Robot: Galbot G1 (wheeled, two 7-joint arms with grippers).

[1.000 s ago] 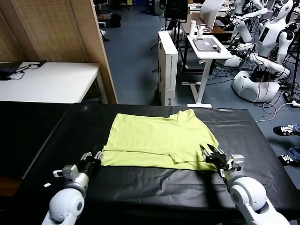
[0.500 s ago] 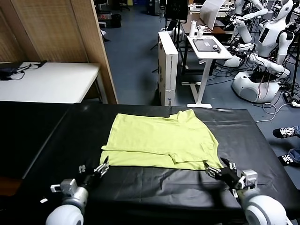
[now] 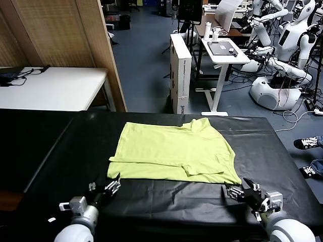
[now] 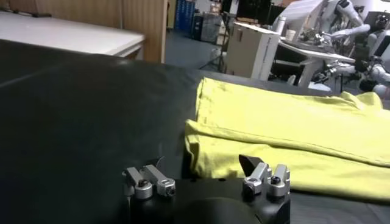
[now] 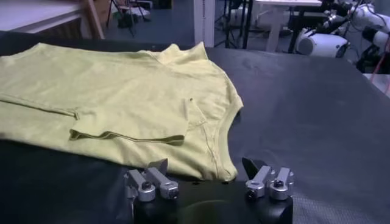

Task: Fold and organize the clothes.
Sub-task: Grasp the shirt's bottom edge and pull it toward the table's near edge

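Note:
The clothes are one lime yellow-green T-shirt (image 3: pixel 171 151) lying flat on the black table (image 3: pixel 176 206), with a sleeve folded in over its near right part. It also fills part of the left wrist view (image 4: pixel 286 134) and the right wrist view (image 5: pixel 122 91). My left gripper (image 3: pixel 112 185) sits just short of the shirt's near left corner, open and empty (image 4: pixel 204 164). My right gripper (image 3: pixel 242 191) sits just short of the near right corner, its fingers apart with nothing between them (image 5: pixel 205 164). Neither gripper touches the fabric.
A white table (image 3: pixel 50 88) and a wooden partition (image 3: pixel 65 45) stand beyond the far left. Behind the table are a white carton (image 3: pixel 180 70), a small white desk (image 3: pixel 224 50) and other robots (image 3: pixel 282 40). Black cloth surrounds the shirt on all sides.
Both grippers have drawn back from the shirt's near corners toward my body and now stand clear of the hem. The shirt's near right corner has shifted a little outward.

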